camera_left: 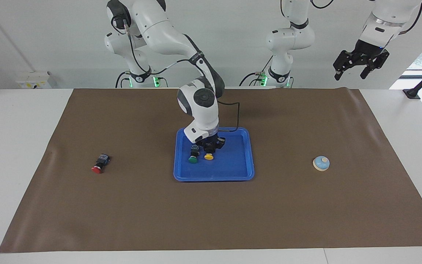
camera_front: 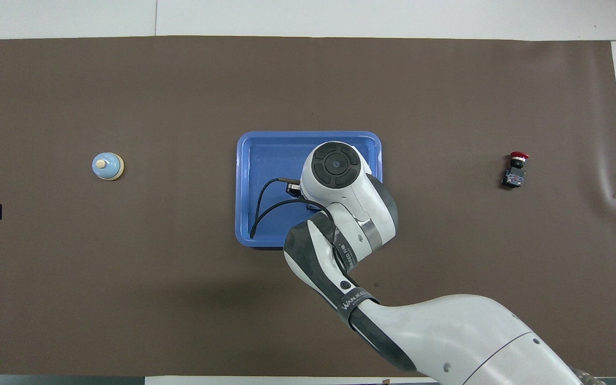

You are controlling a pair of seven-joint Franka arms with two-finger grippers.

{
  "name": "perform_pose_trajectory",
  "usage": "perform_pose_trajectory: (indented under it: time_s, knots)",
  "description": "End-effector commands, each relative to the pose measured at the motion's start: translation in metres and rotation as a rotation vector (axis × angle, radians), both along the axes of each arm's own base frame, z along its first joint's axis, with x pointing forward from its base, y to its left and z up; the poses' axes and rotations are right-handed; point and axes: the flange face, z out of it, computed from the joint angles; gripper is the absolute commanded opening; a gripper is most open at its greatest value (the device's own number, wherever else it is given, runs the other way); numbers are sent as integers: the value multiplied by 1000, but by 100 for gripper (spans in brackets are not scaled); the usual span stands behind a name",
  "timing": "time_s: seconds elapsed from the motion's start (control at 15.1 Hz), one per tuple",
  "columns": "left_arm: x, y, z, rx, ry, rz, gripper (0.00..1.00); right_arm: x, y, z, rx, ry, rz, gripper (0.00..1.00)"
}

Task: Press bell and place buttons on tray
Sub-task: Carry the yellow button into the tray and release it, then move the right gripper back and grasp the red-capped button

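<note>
Yellow button going down onto the tray

Waiting over its own end of the counter, the left tool [camera_left: 359, 63] is hanging with fingers spread. The right tool [camera_left: 211, 146] is sitting low in the blue tray [camera_left: 233, 167] around the yellow button [camera_left: 208, 156]; whether it is gripping or letting go I cannot tell. The green button [camera_left: 193, 159] is lying just beside. The bell [camera_left: 321, 163] and red button [camera_left: 100, 163] are resting at either end; fetching red probably comes next.
</note>
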Motion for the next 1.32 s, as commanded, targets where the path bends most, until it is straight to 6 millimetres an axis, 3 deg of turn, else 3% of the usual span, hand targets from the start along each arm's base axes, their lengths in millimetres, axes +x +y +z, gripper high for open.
perform_pose_trajectory:
  time_s: [0.0, 0.07, 0.2, 0.4, 0.59, 0.79, 0.99, 1.25]
  knots:
    - [-5, 0, 4, -7, 3, -4, 100, -5, -2, 5, -2, -8, -40, 92]
    - [-5, 0, 4, -7, 3, -4, 100, -4, -1, 9, -1, -8, -52, 100]
    - [-5, 0, 4, -7, 3, -4, 100, 1, 2, 20, 2, -7, -93, 100]
    - [-5, 0, 4, -7, 3, -4, 100, 19, -25, 62, -8, 5, -143, 100]
    - [-5, 0, 4, -7, 3, -4, 100, 40, -87, 109, -11, 0, -201, 100]
    - [-5, 0, 4, -7, 3, -4, 100, 57, -168, 132, -29, 26, -132, 100]
    - [-5, 0, 4, -7, 3, -4, 100, 69, -240, 135, -114, 23, -61, 100]
    - [-5, -1, 4, -7, 3, -6, 100, 67, -316, 116, -128, 52, -121, 100]
